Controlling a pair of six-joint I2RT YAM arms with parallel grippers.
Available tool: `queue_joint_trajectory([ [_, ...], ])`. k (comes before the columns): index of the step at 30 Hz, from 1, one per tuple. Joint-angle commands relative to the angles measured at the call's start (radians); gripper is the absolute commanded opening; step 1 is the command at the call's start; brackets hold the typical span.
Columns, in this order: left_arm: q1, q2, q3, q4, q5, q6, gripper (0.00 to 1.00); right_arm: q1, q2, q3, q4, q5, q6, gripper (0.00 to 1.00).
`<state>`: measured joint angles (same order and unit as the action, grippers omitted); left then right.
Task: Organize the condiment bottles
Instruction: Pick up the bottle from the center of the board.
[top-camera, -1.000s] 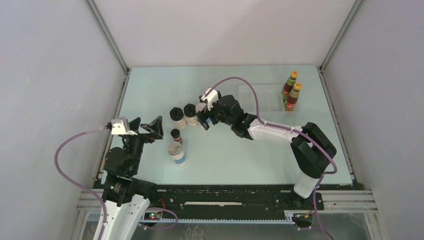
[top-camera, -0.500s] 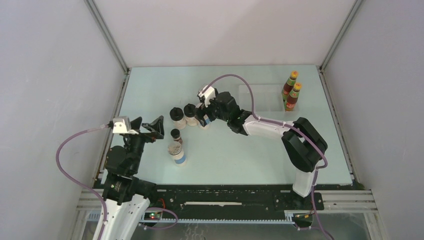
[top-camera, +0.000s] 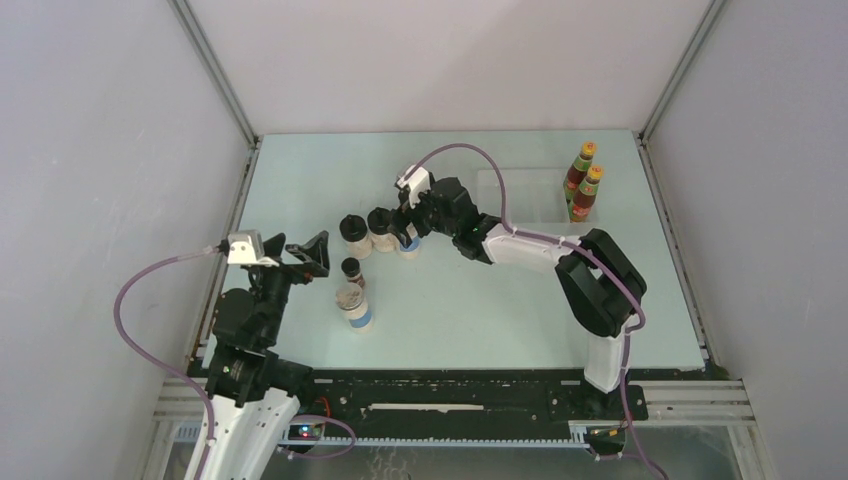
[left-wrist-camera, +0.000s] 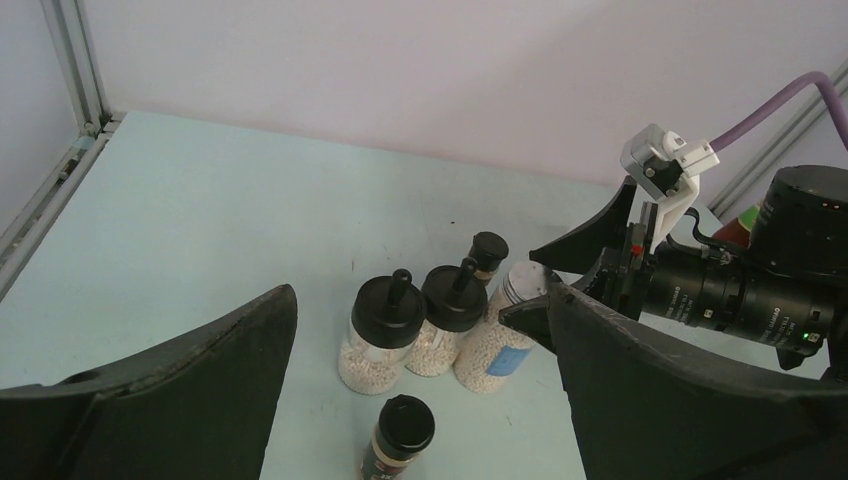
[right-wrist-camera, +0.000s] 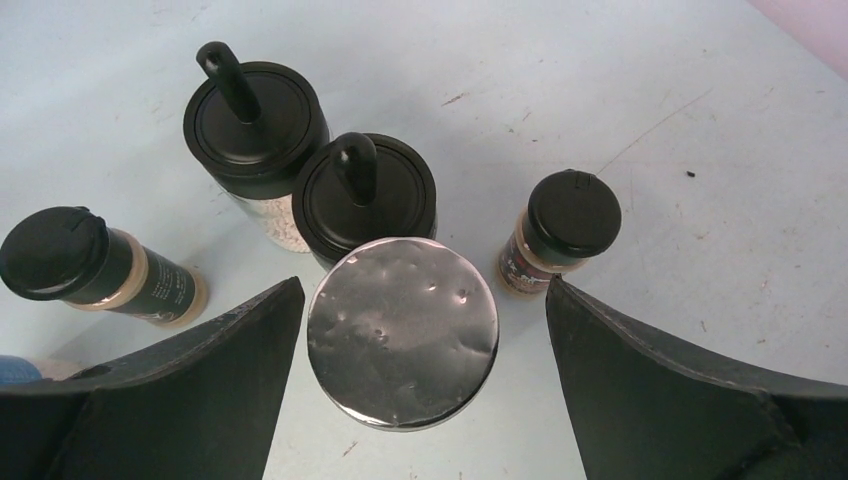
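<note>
Beside black-lidded jars (right-wrist-camera: 364, 196), grey-lidded jar (right-wrist-camera: 402, 330) upright

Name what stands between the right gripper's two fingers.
A grey-lidded jar stands between the fingers of the right gripper, seen in the right wrist view.

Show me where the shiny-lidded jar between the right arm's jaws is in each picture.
Top external: shiny-lidded jar near centre, under the right gripper.
Left wrist: jar right of centre, right end of the three-jar row.
Right wrist: jar bottom centre, between the open jaws.
Landmark: the two black-lidded jars beside it.
</note>
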<state>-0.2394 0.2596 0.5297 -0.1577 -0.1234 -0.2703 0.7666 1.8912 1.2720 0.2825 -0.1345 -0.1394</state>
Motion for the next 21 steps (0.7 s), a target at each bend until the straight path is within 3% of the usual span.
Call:
queue_joint_trajectory([
  [1,-0.003,0.016,-0.014,0.034,0.018,0.014,1.0,-0.011,0.024,0.045,0.04,-0.027,0.025,1.0],
  [10,-0.003,0.031,-0.011,0.035,0.026,0.016,1.0,-0.021,0.041,0.051,0.044,-0.058,0.037,0.92],
  [13,-0.003,0.031,-0.011,0.034,0.025,0.017,1.0,-0.025,0.044,0.051,0.045,-0.078,0.041,0.79],
  [17,-0.003,0.03,-0.011,0.033,0.024,0.017,1.0,-0.026,0.047,0.058,0.041,-0.09,0.046,0.45],
  [21,-0.003,0.029,-0.01,0.03,0.024,0.017,1.0,-0.027,0.042,0.057,0.036,-0.091,0.047,0.42],
])
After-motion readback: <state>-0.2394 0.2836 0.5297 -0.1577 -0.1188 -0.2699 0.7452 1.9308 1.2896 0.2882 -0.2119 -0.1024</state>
